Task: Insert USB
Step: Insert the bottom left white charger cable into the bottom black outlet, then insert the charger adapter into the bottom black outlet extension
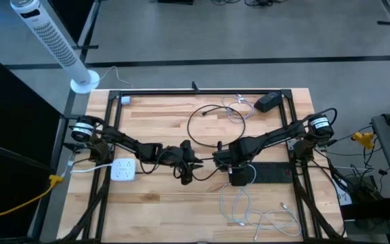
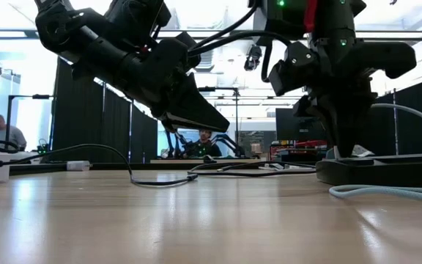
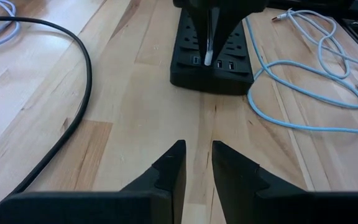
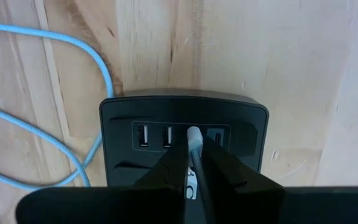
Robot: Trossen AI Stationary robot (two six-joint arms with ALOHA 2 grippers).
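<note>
Right end effector point(image 4: 192, 163) presses USB plug point(image 4: 193, 138) into power strip point(image 4: 241, 134).

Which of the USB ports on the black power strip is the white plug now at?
The third port from the left in the right wrist view, where the white USB plug sits on the power strip; two empty ports lie left, one right.

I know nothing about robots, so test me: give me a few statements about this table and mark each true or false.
1. The right gripper grips a white USB plug over the black power strip. True.
2. The left gripper carries a cable. False: its jaws are slightly apart with nothing between them.
3. A light blue cable lies beside the power strip. True.
4. The power strip is white. False: it is black; a separate white outlet block sits near the left arm.
</note>
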